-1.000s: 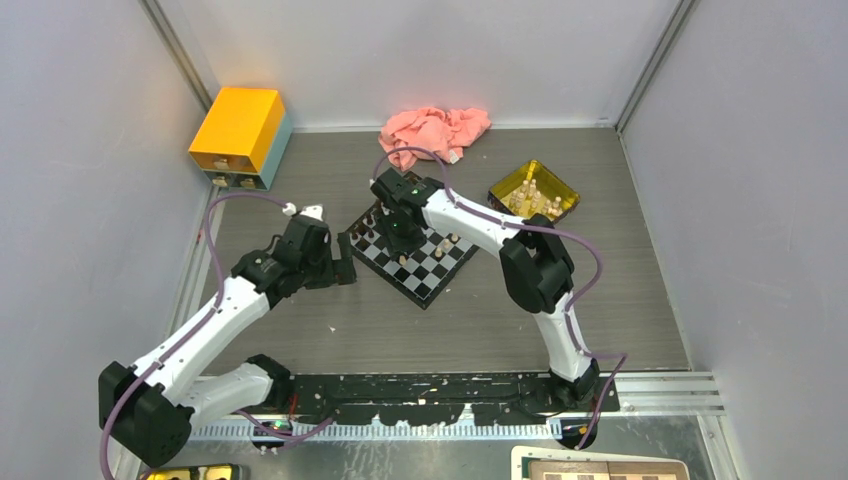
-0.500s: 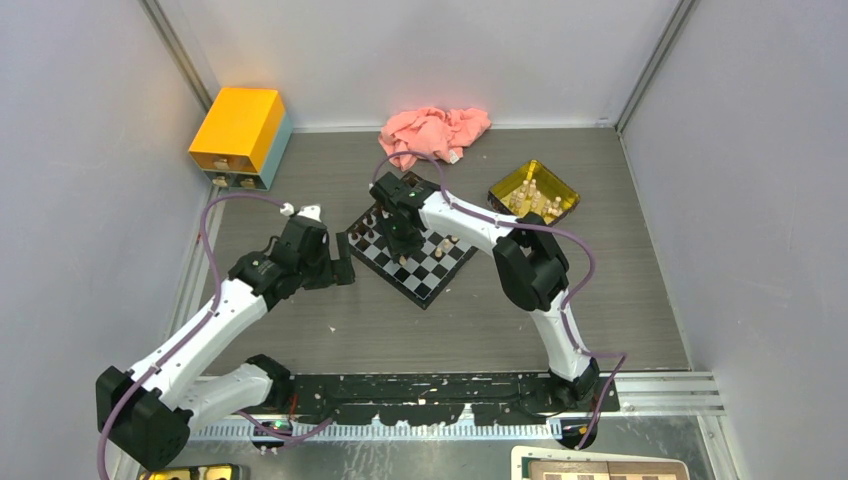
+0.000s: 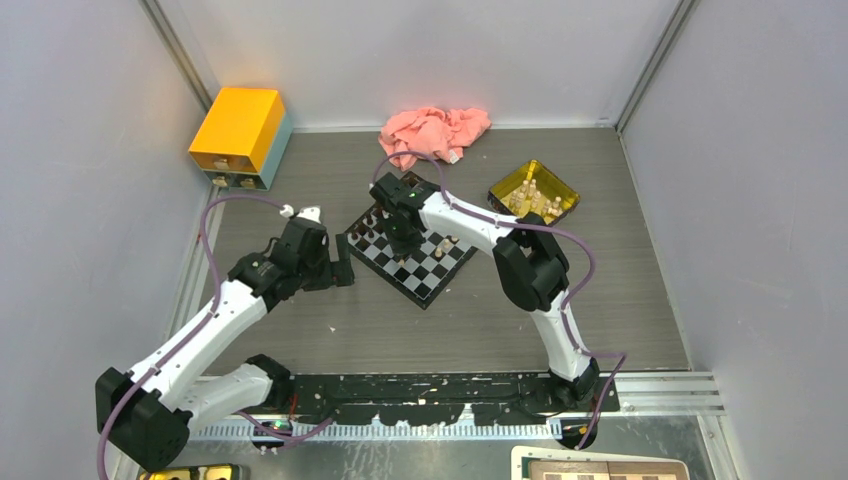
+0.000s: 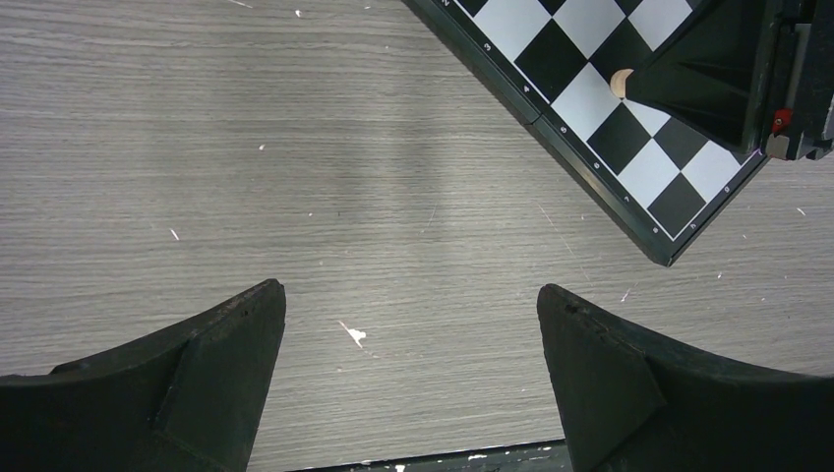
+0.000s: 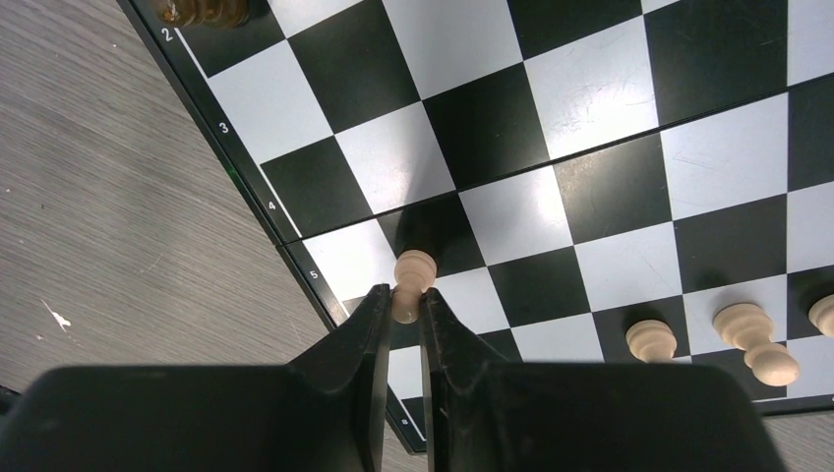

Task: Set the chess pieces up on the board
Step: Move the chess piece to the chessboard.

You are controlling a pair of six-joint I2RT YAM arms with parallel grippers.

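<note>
Chess pieces (image 5: 649,339) stand partly on the board (image 3: 425,285) in the middle of the table (image 3: 450,340) and partly in a yellow tray (image 3: 566,197) farther to the right. Nearest of all, at the bottom border of the top view, something tan and brown in a white frame (image 3: 600,466) shows only in part.

Beyond the arm bases, the left claw (image 4: 408,293) hangs over bare table just beside the left corner of the board. Its fingers (image 4: 216,379) are spread wide and grip nothing. The board lies turned like a diamond.

Over the board's left half the right claw (image 5: 401,297) points down, and its two fingers are clenched on a pale pawn (image 5: 414,270) at the edge, near the printed number 5. The round head of the pawn shows just past the fingertips. Whether the pawn touches the board, I cannot tell. A dark piece (image 5: 202,10) stands by the number 2.

Farther away the tray holds several pale pieces. A pink cloth (image 3: 435,132) lies crumpled at the far wall, and a yellow box (image 3: 240,125) sits in the far left corner.
</note>
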